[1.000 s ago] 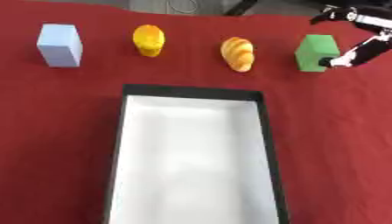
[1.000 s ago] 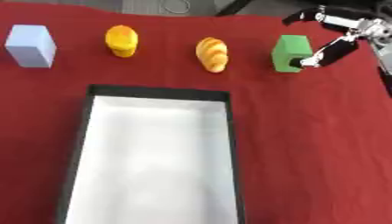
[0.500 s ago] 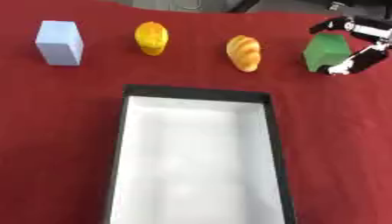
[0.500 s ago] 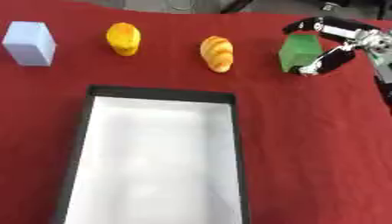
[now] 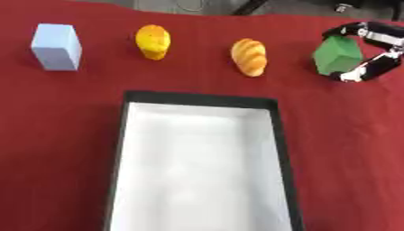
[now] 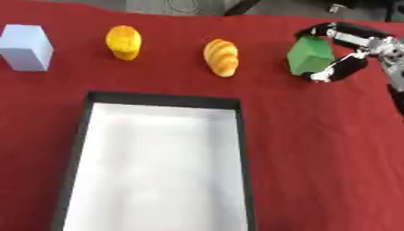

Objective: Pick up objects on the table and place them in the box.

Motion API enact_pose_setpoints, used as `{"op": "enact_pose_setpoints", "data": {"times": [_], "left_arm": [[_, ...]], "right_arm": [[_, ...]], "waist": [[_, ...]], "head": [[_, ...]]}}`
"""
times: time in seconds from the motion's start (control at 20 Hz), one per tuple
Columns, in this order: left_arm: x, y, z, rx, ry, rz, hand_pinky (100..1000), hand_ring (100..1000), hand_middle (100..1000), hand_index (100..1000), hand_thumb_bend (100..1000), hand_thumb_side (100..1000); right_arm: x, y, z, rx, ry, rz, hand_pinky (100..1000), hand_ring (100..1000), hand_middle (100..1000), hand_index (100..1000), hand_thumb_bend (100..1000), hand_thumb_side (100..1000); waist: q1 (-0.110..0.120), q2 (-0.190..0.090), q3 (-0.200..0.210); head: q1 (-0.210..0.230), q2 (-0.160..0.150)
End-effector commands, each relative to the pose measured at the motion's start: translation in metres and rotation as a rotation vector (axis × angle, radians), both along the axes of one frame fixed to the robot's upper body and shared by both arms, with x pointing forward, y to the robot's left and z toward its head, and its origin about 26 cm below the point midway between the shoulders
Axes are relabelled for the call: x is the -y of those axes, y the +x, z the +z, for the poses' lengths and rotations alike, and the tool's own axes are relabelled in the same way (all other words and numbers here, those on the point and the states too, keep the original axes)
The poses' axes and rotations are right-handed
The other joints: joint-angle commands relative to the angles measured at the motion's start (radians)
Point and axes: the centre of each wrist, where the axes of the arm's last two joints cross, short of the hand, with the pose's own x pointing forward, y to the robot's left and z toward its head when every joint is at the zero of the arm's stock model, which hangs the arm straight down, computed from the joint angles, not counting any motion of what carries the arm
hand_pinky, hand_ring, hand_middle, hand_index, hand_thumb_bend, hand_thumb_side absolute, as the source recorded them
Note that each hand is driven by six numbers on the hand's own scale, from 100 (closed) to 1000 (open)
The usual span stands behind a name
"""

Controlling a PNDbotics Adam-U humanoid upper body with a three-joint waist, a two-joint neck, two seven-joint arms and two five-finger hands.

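Note:
A green block [image 6: 309, 56] sits tilted at the far right of the red tablecloth. My right hand [image 6: 371, 43] reaches in from the right edge and is shut on it, with fingers [image 6: 328, 30] curled over its top and the thumb [image 6: 341, 72] against its lower right side. Whether the block still touches the cloth I cannot tell. In the same far row lie a golden bread roll [image 6: 222, 56], a yellow muffin [image 6: 124, 42] and a pale blue block [image 6: 26, 47]. The white box with a black rim [image 6: 162, 100] lies open in the near middle. No view shows my left hand.
The red cloth [image 6: 323, 149] covers the whole table. Dark cables and a grey floor [image 6: 197, 5] show beyond the far edge. Bare cloth lies between the row of objects and the box, and to the box's right.
My right hand has moved from beside the green block to around it, fingers over the top and thumb below. The block now stands tilted. The camera has shifted a little.

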Motion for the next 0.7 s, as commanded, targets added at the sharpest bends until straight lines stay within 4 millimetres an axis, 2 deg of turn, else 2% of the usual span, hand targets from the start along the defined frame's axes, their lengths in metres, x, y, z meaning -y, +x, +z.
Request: {"op": "enact_pose_setpoints", "data": {"times": [0.05, 0.25, 0.5, 0.65, 0.7], "left_arm": [[-0.0017, -0.0029, 0.0090, 0.022, 0.035, -0.001, 815, 778, 734, 805, 100, 790], [-0.0015, -0.0029, 0.0083, 0.019, 0.041, -0.002, 815, 779, 734, 803, 100, 789], [-0.0008, -0.0027, 0.0073, 0.014, 0.043, 0.000, 816, 779, 733, 800, 100, 789], [-0.0006, -0.0027, 0.0069, 0.012, 0.043, 0.003, 816, 779, 731, 798, 100, 788], [-0.0005, -0.0027, 0.0067, 0.012, 0.043, 0.003, 816, 779, 730, 797, 100, 787]], "right_arm": [[0.0157, -0.0138, 0.0205, -0.092, -0.228, 0.140, 937, 894, 826, 927, 447, 325], [0.0194, -0.0149, 0.0170, -0.115, -0.214, 0.118, 907, 810, 807, 925, 441, 345], [0.0192, -0.0138, 0.0136, -0.114, -0.173, 0.111, 887, 718, 759, 903, 400, 314], [0.0181, -0.0132, 0.0130, -0.083, -0.135, 0.101, 863, 644, 639, 837, 437, 295], [0.0180, -0.0133, 0.0141, -0.059, -0.116, 0.087, 853, 624, 580, 782, 448, 306]], "waist": [[-0.009, -0.008, -0.004], [-0.009, -0.009, -0.005], [-0.008, -0.008, -0.007], [-0.007, -0.007, -0.007], [-0.007, -0.007, -0.007]], "head": [[-0.004, -0.009], [-0.005, -0.010], [-0.007, -0.010], [-0.009, -0.012], [-0.009, -0.012]]}}
